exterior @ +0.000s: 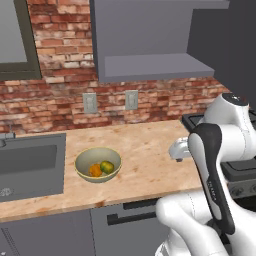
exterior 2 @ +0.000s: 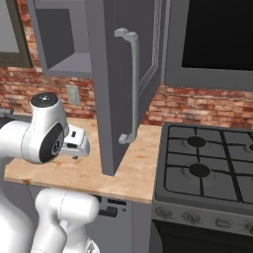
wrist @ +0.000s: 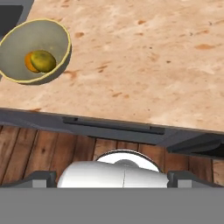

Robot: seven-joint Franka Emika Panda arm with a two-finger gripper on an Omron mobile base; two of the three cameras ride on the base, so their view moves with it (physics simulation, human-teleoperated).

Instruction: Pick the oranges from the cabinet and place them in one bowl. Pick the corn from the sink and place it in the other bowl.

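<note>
One bowl (exterior: 97, 153) sits on the counter just right of the sink (exterior: 30, 170). It holds both oranges, one bright orange (exterior: 95, 170) and one yellow-green (exterior: 107, 166). The hand view has the same bowl (wrist: 39, 37) at its top left, with the orange fruit (wrist: 29, 62) and the yellow-green fruit (wrist: 44, 60) touching inside. My gripper (wrist: 113, 178) is open and empty, its tips far apart. It hangs over the counter's front edge, well right of the bowl. The cabinet (exterior: 150, 67) above stands open with a bare shelf. The corn and the other bowl are out of view.
The open cabinet door (exterior 2: 123, 89) reaches out over the wooden counter (exterior: 145, 145), close to my arm's right. A gas stove (exterior 2: 207, 158) adjoins the counter's right end. Two outlets (exterior: 90, 102) are on the brick wall. A drawer handle (wrist: 113, 124) runs below the counter edge.
</note>
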